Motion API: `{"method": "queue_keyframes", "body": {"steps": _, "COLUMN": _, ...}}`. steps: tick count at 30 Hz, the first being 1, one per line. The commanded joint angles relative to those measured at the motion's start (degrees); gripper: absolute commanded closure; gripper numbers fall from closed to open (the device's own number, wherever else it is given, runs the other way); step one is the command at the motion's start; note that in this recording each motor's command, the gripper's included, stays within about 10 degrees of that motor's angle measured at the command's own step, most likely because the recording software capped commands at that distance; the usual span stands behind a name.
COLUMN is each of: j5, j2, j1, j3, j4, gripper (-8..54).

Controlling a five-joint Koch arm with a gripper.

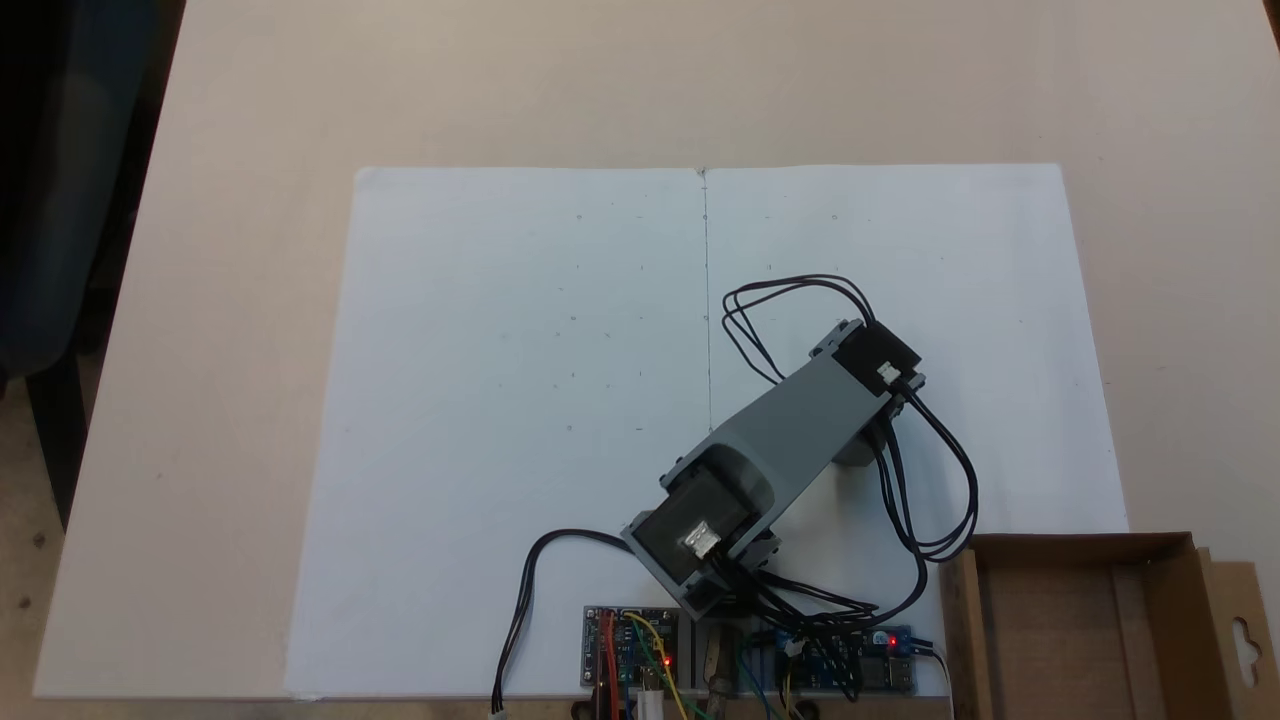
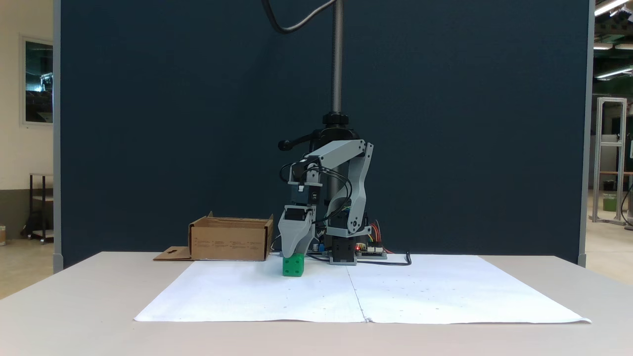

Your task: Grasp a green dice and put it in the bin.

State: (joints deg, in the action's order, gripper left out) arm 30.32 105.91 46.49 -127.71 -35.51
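The dice (image 2: 293, 265) sits on the white paper (image 2: 247, 291), seen from the front fixed view just left of the paper's centre seam, its lower edge down at the sheet. The gripper (image 2: 295, 251) points straight down onto its top, the grey jaws reaching the cube's upper edge. I cannot tell whether they are clenched on it or slack, since they overlap from this side and the arm (image 1: 790, 430) hides them from above.

The bin (image 2: 231, 240) stands well apart to the left in that view, near the arm's base, and looks empty from above (image 1: 1060, 620).

So the reach seems done; closing or confirming the grip, lifting, carrying and dropping remain. The box wall carries small print, too fine to read.
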Motion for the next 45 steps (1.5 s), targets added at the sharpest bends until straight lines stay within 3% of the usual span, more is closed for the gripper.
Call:
{"method": "queue_keyframes", "body": {"steps": 1, "j5": 6.8, "j2": 0.2, "j1": 1.3, "j3": -0.3, "j4": 1.9, "gripper": -0.1}}
{"method": "queue_keyframes", "body": {"steps": 11, "j5": 16.2, "j2": -2.1, "j1": 2.7, "j3": -2.7, "j4": 3.0, "gripper": -0.3}}
{"method": "queue_keyframes", "body": {"steps": 30, "j5": 16.9, "j2": -3.0, "j1": 2.5, "j3": -3.8, "j4": 9.8, "gripper": 1.8}}
{"method": "queue_keyframes", "body": {"steps": 34, "j5": 16.9, "j2": -3.0, "j1": 2.6, "j3": -6.9, "j4": 15.5, "gripper": 7.4}}
{"method": "queue_keyframes", "body": {"steps": 45, "j5": 16.9, "j2": -2.6, "j1": 2.5, "j3": -11.6, "j4": 20.4, "gripper": 31.0}}
